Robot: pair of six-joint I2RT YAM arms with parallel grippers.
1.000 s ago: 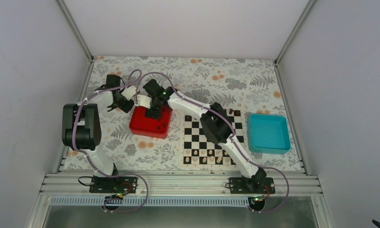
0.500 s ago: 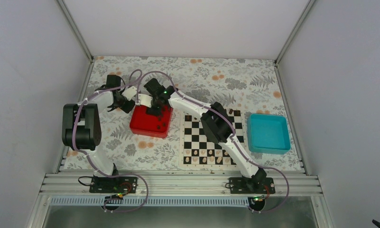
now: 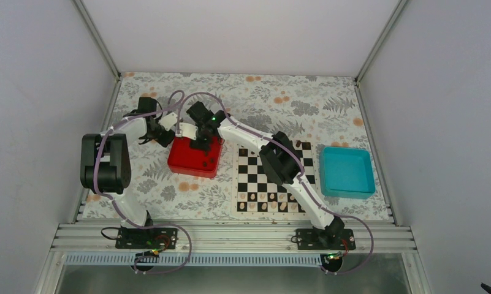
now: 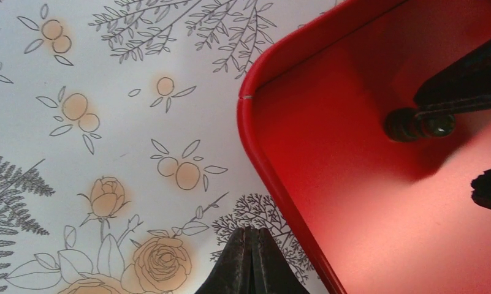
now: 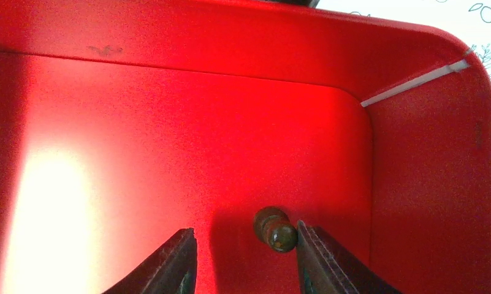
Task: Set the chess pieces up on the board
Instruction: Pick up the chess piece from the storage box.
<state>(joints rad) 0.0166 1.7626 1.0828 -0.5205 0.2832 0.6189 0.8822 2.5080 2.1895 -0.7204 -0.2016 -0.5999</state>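
Observation:
My right gripper [image 5: 246, 245] is open inside the red tray [image 5: 169, 37], with a dark chess piece [image 5: 274, 229] standing between its fingers, against the right finger [image 5: 319, 257]. The same piece [image 4: 419, 124] shows in the left wrist view beside a right finger. In the top view the right gripper [image 3: 200, 145] hangs over the red tray [image 3: 184, 166], where a few dark pieces [image 3: 204, 163] lie. My left gripper [image 4: 252, 236] is shut and empty over the cloth just outside the tray's corner [image 3: 166, 136]. The board [image 3: 252, 180] lies right of the tray, with pieces along its near rows [image 3: 264, 206].
A teal tray [image 3: 346, 171] stands right of the board. The floral cloth [image 3: 304, 98] covers the table. White walls with metal rails enclose the table on three sides.
The right gripper has barely moved over the red tray. The left arm has barely moved.

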